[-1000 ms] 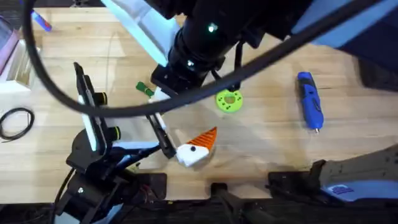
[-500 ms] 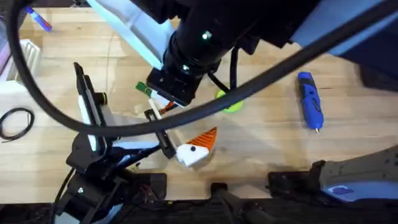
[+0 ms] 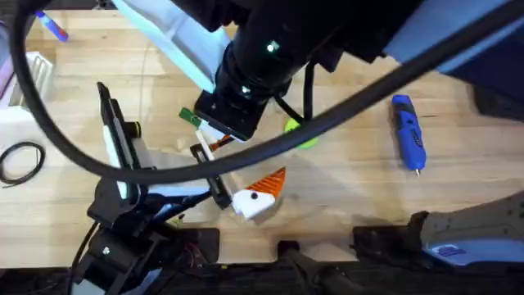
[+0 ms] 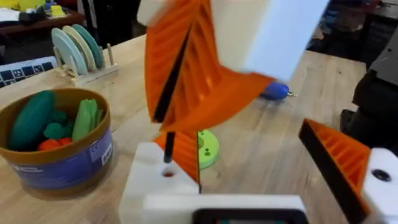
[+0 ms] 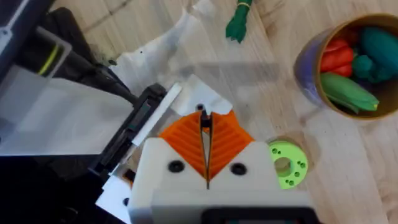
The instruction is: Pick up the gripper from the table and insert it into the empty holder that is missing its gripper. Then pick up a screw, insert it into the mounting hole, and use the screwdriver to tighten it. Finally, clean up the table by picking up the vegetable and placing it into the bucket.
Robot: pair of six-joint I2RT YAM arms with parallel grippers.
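We could read no text, number or brand anywhere. The bucket [image 4: 59, 163] carried a white label [image 4: 25, 170] low on its blue side, with dark print too small and blurred for us to make out. At the far edge of the table [image 4: 261, 143] lay a dark mat [image 4: 25, 70] with white marks, which we could not decipher either.

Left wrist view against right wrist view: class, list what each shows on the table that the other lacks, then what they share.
The left wrist view adds the plate rack and the blue screwdriver, lying on the table. The right wrist view adds the thin green vegetable, lying outside the bucket. Both share the bucket and the lime-green disc.
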